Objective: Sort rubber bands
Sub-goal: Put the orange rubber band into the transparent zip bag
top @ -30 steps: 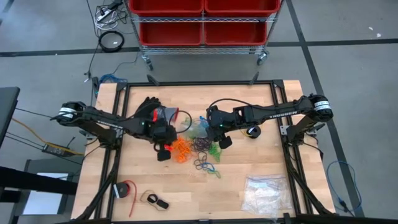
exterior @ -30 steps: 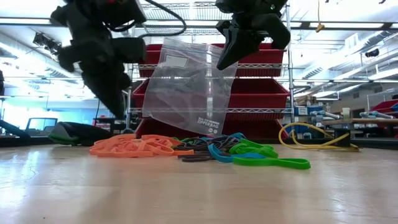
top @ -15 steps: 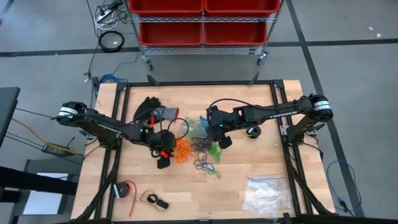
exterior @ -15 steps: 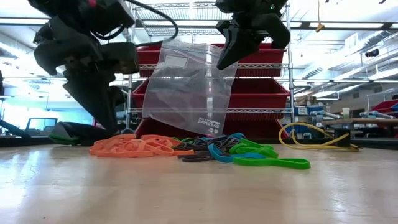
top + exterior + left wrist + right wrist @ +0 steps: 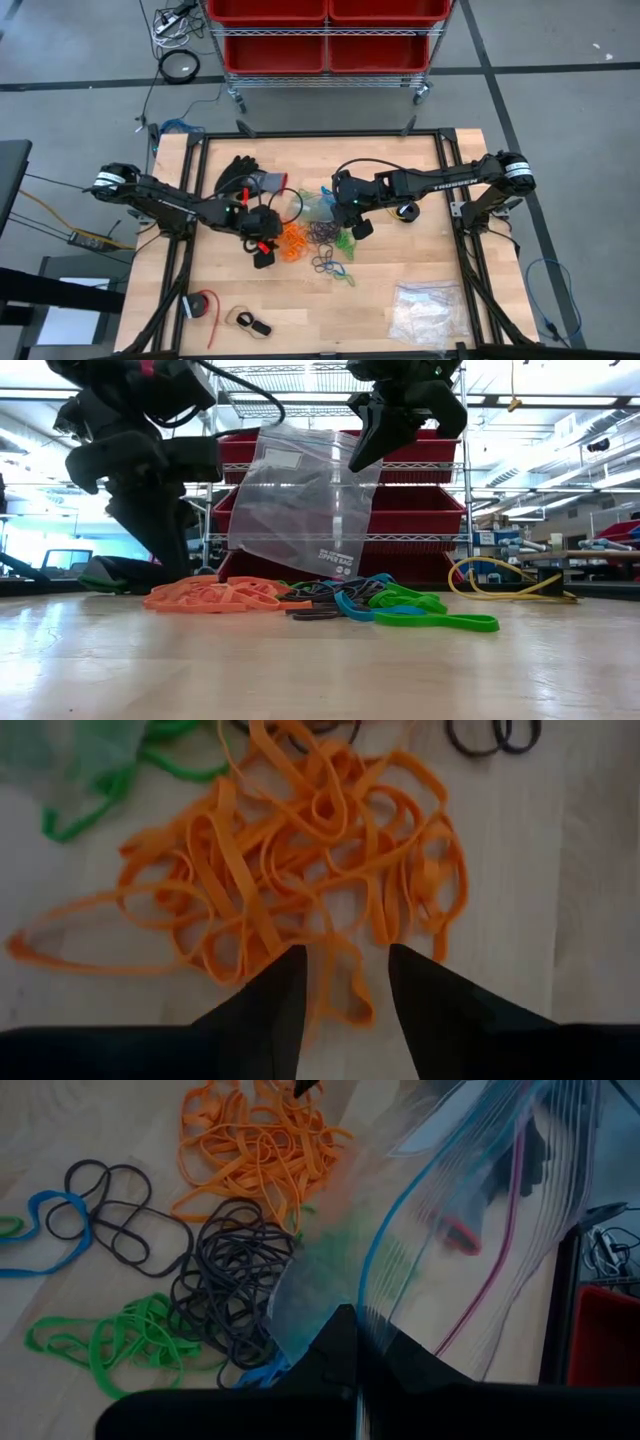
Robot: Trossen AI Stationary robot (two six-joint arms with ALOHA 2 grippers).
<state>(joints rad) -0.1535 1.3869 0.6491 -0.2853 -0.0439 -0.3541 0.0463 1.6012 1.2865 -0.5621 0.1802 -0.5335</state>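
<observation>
Spread fingers (image 5: 270, 1010) of left gripper (image 5: 345, 990) straddle one orange rubber band pile (image 5: 290, 870); right gripper (image 5: 355, 1355), fingers pressed together, pinches one zipper bag (image 5: 480, 1210).

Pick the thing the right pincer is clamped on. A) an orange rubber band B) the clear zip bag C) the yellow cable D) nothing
B: the right pincer is shut on an edge of the clear zip bag, which hangs from it above the rubber bands.
</observation>
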